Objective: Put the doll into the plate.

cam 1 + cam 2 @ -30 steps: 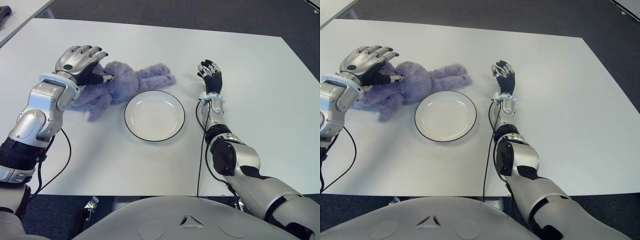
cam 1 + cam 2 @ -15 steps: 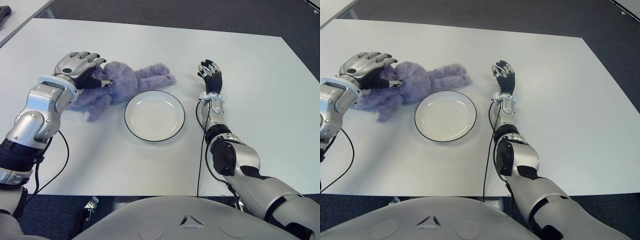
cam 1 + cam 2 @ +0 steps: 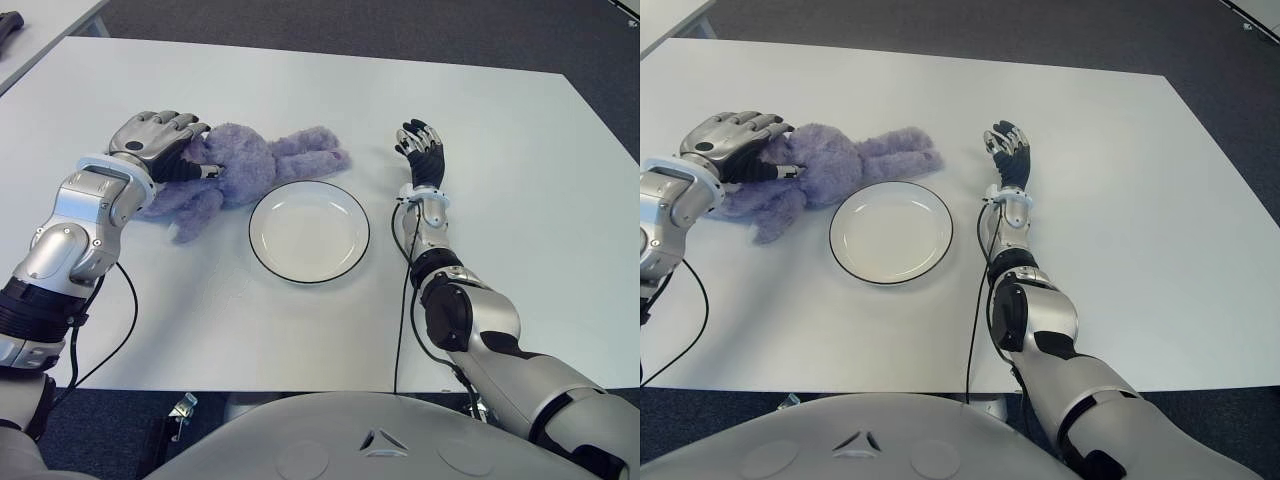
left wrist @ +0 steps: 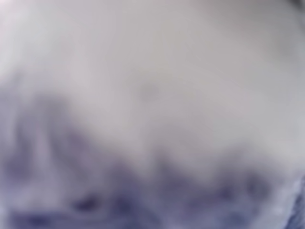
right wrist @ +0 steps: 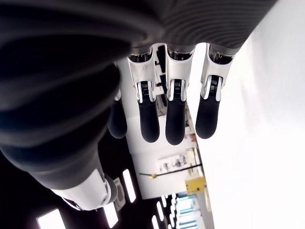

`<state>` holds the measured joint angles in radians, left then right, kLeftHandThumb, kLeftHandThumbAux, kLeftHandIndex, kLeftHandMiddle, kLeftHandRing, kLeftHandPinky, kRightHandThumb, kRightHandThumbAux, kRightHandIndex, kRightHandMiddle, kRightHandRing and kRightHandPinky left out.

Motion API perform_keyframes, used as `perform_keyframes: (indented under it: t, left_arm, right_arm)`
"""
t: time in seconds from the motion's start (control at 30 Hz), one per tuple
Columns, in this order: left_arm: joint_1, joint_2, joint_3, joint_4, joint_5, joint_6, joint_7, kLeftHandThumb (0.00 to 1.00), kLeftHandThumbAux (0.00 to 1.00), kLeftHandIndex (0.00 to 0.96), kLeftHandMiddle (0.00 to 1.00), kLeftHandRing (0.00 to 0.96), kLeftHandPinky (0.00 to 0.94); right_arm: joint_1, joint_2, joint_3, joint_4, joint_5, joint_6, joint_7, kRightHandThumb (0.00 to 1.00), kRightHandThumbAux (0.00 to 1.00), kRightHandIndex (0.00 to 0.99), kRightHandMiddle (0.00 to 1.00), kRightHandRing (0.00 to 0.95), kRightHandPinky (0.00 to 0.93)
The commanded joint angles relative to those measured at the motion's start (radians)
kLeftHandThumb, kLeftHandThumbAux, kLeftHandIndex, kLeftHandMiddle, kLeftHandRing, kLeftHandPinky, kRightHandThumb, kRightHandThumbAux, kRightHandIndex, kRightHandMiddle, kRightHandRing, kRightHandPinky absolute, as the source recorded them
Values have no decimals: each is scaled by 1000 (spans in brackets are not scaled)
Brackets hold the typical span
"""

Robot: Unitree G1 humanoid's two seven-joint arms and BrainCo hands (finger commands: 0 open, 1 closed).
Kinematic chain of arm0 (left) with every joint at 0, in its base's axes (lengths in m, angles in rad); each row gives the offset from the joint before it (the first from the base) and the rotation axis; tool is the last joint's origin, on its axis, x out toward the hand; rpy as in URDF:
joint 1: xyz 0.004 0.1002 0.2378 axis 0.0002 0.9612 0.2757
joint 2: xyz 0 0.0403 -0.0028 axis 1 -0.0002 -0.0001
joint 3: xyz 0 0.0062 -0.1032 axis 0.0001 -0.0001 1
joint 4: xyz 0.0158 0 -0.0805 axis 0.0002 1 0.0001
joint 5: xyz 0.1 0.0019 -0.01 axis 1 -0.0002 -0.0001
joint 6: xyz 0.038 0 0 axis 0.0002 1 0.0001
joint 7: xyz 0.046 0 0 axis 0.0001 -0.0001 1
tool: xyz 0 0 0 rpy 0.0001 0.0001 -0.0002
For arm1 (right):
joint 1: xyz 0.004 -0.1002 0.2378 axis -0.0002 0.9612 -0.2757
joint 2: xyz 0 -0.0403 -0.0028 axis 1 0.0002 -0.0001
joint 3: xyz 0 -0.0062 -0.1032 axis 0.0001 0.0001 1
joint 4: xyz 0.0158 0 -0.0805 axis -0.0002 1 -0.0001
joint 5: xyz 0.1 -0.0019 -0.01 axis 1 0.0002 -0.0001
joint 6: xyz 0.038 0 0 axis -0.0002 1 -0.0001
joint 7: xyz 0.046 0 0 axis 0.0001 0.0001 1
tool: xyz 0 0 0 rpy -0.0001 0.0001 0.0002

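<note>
The left hand (image 3: 160, 140) is seen pressed down over the left end of the purple doll (image 3: 245, 165); whether its fingers have closed on the plush cannot be told. The doll lies on the white desk (image 3: 520, 150), its long axis running left to right, just left of and beyond the plate (image 3: 309, 231). The plate holds nothing. Right of the plate, the right hand (image 3: 420, 145) is held with fingers relaxed, empty.

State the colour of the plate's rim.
The plate is white with a thin dark rim, clearest in the left eye view.
</note>
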<state>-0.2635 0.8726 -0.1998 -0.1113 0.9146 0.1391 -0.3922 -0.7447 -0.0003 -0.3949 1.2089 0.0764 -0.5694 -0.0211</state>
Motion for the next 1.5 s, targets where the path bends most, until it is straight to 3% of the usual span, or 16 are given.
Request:
perform_keyframes:
  t: [0.03,0.73,1.03,1.33,1.4,1.5]
  left_arm:
    - [22,-6,-26,44,14,-4,-37,229,179,0,0,0,77]
    - [-7,-67,-48,212,-17,-32,50,258,197,0,0,0,48]
    - [-52,-134,-86,403,-19,-72,175,251,211,0,0,0,64]
    - [-85,-151,-92,511,-50,-123,227,268,230,0,0,14,164]
    - [-98,-159,-95,555,-59,-142,248,292,245,0,0,69,231]
    - [-111,-168,-99,598,-73,-157,264,309,249,0,0,79,218]
  right_arm:
    - [228,38,-21,127,20,33,-4,311,791,252,265,267,301]
    - [229,44,-42,126,34,11,13,343,798,281,267,272,311]
    - [230,40,-31,127,17,16,-3,338,798,283,274,272,308]
    - [230,38,-36,127,24,20,6,352,795,274,273,268,304]
    - [230,40,-41,126,29,15,12,356,795,283,270,270,313]
    - [230,38,-37,127,23,20,5,359,794,285,272,273,318]
